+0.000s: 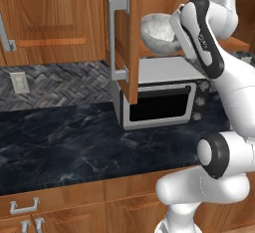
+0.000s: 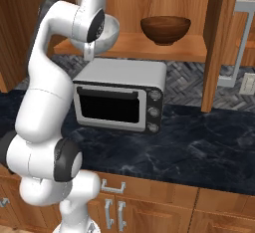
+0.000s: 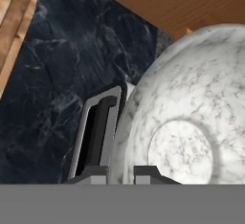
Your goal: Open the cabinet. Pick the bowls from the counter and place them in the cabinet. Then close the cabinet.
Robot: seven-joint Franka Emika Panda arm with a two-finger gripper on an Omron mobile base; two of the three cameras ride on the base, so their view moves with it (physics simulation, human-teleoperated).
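Observation:
The cabinet [image 2: 149,48] stands open, its left door [image 1: 130,38] and right door [image 2: 218,43] both swung out. On its shelf sits the dark brown wood bowl [image 2: 165,29]. My gripper [image 3: 119,174] is shut on the rim of the whitish-grey speckled bowl [image 3: 191,122], whose outer wall and foot ring face the hand view. That bowl [image 1: 158,32] hangs at shelf level in front of the left half of the cabinet, left of the wood bowl and partly behind my hand [image 2: 92,33]. Whether it touches the shelf I cannot tell. The black counter [image 1: 74,142] lies below.
A silver toaster oven [image 1: 159,97] stands on the counter [image 2: 199,147] right under the open cabinet. The open doors jut out on both sides of my arm. Drawers with small silver handles [image 1: 24,206] run under the counter. A wall socket [image 1: 20,82] sits on the tiled backsplash.

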